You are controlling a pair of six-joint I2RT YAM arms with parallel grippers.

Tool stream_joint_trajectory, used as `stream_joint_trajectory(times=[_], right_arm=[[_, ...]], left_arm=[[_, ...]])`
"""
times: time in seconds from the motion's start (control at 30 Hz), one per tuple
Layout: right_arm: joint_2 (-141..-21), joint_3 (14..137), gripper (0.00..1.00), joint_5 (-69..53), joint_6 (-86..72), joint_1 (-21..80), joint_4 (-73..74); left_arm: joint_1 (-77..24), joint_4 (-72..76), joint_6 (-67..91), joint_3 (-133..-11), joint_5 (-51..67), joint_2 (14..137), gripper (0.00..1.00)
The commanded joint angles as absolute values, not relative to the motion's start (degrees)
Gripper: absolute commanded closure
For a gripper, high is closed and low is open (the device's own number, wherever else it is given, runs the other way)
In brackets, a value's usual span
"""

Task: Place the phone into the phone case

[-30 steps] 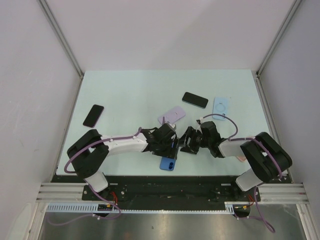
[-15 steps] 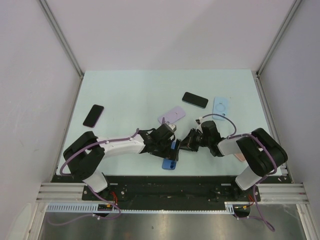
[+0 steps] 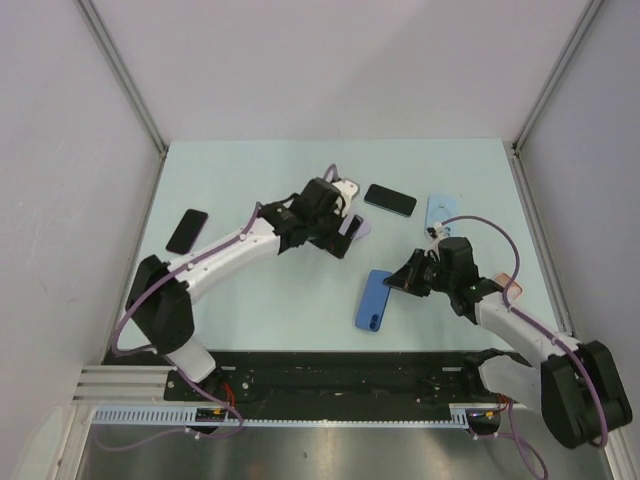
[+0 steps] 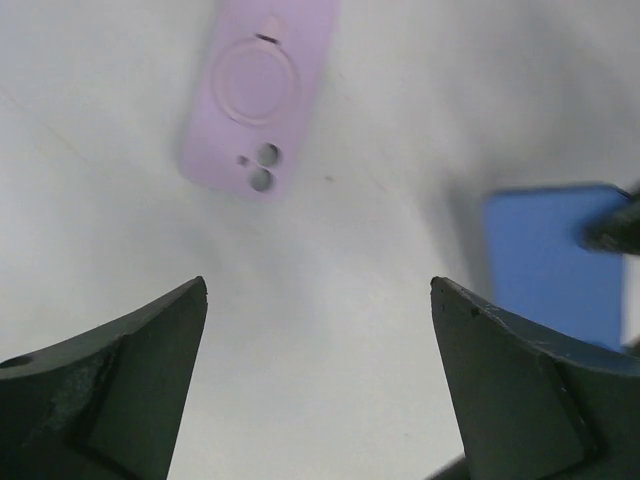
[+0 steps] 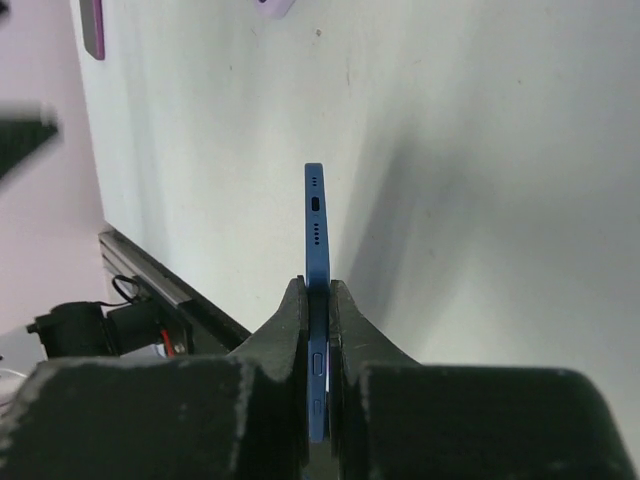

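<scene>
My right gripper (image 3: pixel 405 281) is shut on a blue phone (image 3: pixel 375 300), pinching one end of it. In the right wrist view the phone (image 5: pixel 316 230) stands on edge between the two fingers (image 5: pixel 290 330), above the table. My left gripper (image 3: pixel 330 238) is open and holds nothing. It hovers over a lilac phone case (image 3: pixel 357 228), which its arm mostly hides from above. In the left wrist view the lilac case (image 4: pixel 260 90) lies back side up ahead of the open gripper (image 4: pixel 320 290), and the blue phone (image 4: pixel 555 260) shows at the right.
A light blue case (image 3: pixel 442 212) lies at the back right, with a black phone (image 3: pixel 390 200) just left of it. Another black phone (image 3: pixel 187 231) lies at the left. A pinkish object (image 3: pixel 512 287) peeks out beside the right arm. White walls close in the table.
The blue phone passed from near the front edge into my right gripper, which shut on it and carried it right. My left gripper opened and moved back to the lilac case.
</scene>
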State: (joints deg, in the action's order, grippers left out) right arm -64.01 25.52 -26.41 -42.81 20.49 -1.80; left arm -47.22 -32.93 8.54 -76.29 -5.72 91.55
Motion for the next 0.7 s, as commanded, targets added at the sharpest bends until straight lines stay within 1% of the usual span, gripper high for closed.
stream_joint_trajectory(times=[0.0, 0.1, 0.13, 0.33, 0.67], right_arm=[[-56.61, 25.84, 1.0, -22.77, -38.94, 20.3, 8.6], [-53.98, 25.66, 1.0, -21.71, -38.41, 20.21, 10.98], [-53.53, 25.75, 1.0, -21.62, -38.32, 20.3, 11.77], [-51.68, 25.75, 1.0, -21.45, -37.0, 20.04, 14.41], [-47.46, 25.75, 1.0, -21.44, -36.04, 18.99, 16.7]], left_arm=[[-40.78, -30.07, -4.99, -79.89, -4.98, 98.5, 0.04], [-40.96, -26.99, -11.24, -82.43, -7.55, 102.64, 0.01], [-40.87, -26.98, -12.38, -84.53, -8.25, 105.88, 0.0], [-40.87, -29.0, -18.28, -91.75, -6.68, 116.09, 0.0], [-40.78, -28.92, -19.51, -95.27, -9.14, 122.52, 0.0]])
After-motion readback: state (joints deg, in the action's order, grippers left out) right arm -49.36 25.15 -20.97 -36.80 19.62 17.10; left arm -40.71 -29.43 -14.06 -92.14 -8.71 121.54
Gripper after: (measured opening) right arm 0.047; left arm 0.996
